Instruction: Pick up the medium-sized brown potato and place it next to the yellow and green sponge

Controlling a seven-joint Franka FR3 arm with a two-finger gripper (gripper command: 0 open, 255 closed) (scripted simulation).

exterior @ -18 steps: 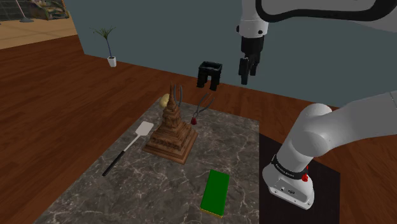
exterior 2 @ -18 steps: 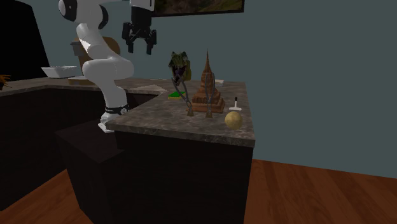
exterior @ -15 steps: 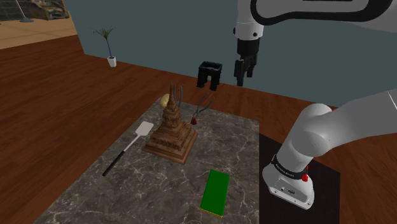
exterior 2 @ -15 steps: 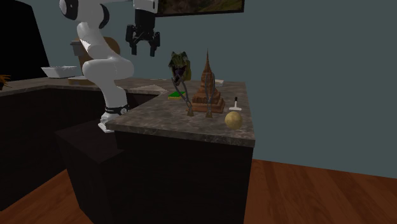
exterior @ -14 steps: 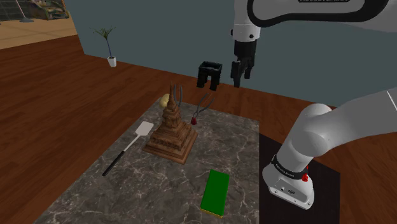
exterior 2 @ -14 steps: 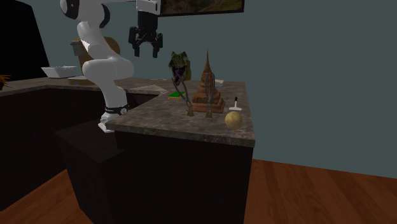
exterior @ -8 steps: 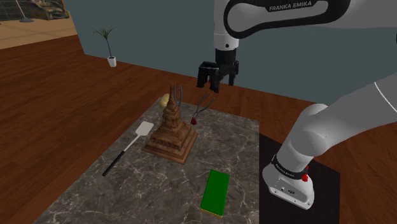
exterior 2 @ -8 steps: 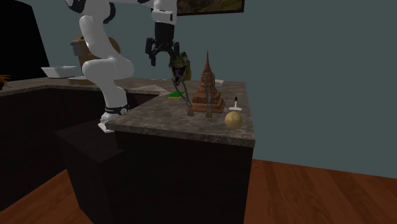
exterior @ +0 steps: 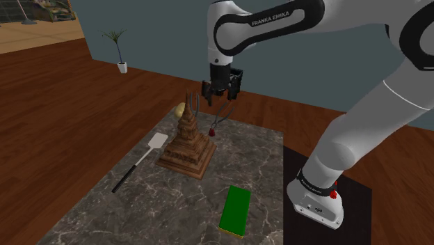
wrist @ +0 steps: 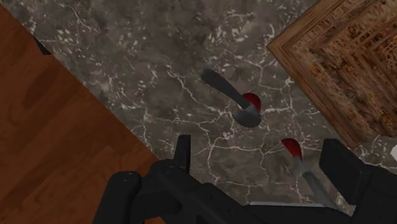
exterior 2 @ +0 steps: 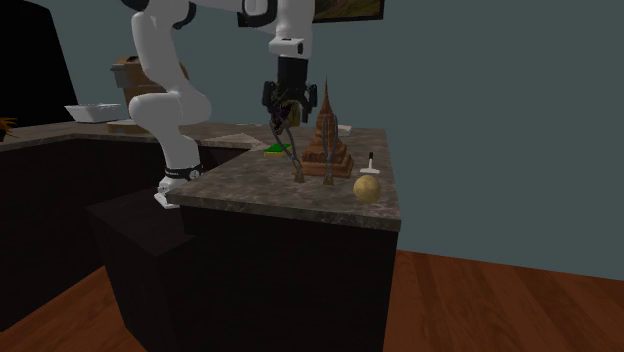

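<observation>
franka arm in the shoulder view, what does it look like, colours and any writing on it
The white Franka arm is built of thick rounded links with dark sections at the joints. A dark band on the upper link carries white lettering that reads FRANKA EMIKA. Near the foot there is a black ring and a small red mark. The hand ends in all-black jaws.

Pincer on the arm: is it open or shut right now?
Open: the pincer has its two black fingers standing well apart in the wrist view, clasping nothing.
</observation>
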